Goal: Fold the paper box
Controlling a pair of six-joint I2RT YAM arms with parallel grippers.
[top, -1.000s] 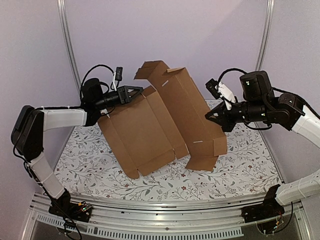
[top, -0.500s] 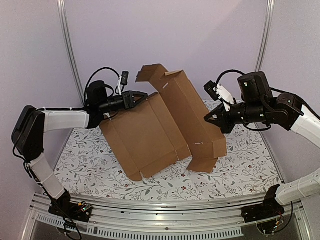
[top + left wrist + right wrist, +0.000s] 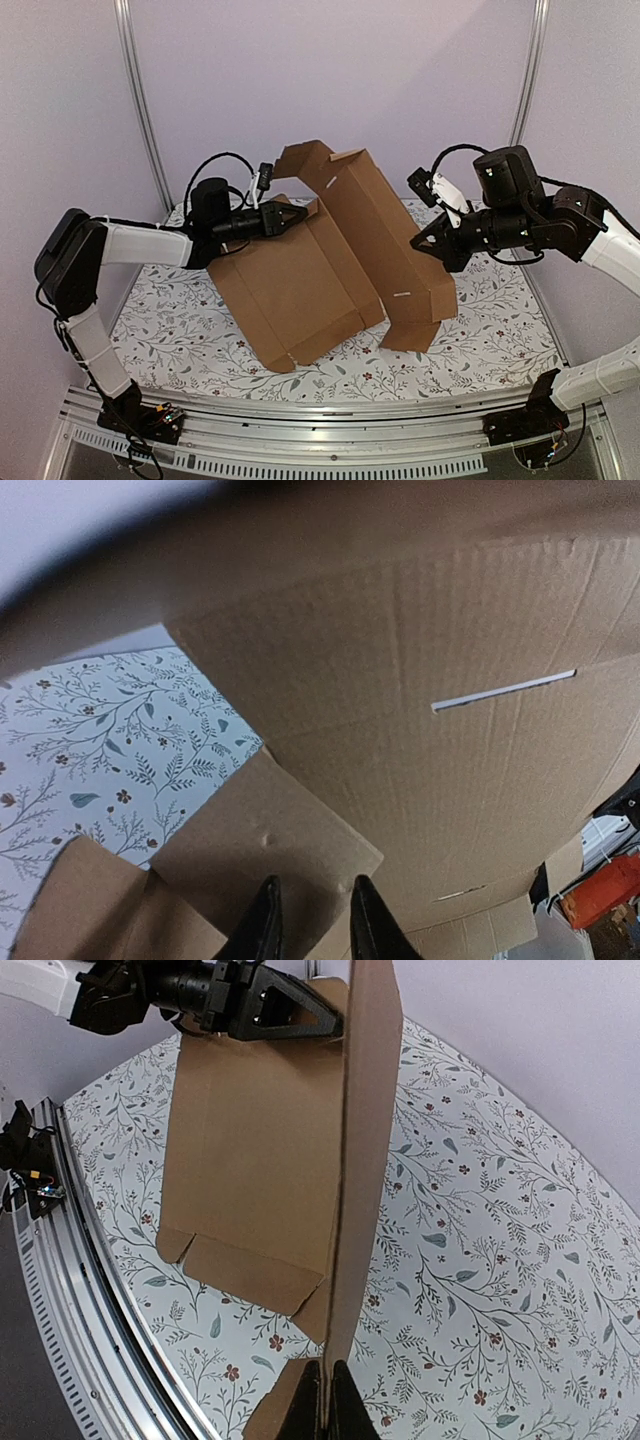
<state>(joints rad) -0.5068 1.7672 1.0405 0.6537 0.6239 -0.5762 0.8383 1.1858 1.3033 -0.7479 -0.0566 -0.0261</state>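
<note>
Half-raised paper box [image 3: 290, 290] — right jaws pinching, left jaws ajar.

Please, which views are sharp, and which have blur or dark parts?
Top external: evenly lit and sharp, with only a faint shadow under the paper box on the table. Left wrist: a dark, blurred band along the top edge, while the cardboard below it is sharp. Right wrist: sharp, but the rail at the left looks curved.

Paper box [image 3: 330, 270] — between left tool [image 3: 303, 213], right tool [image 3: 416, 243].
</note>
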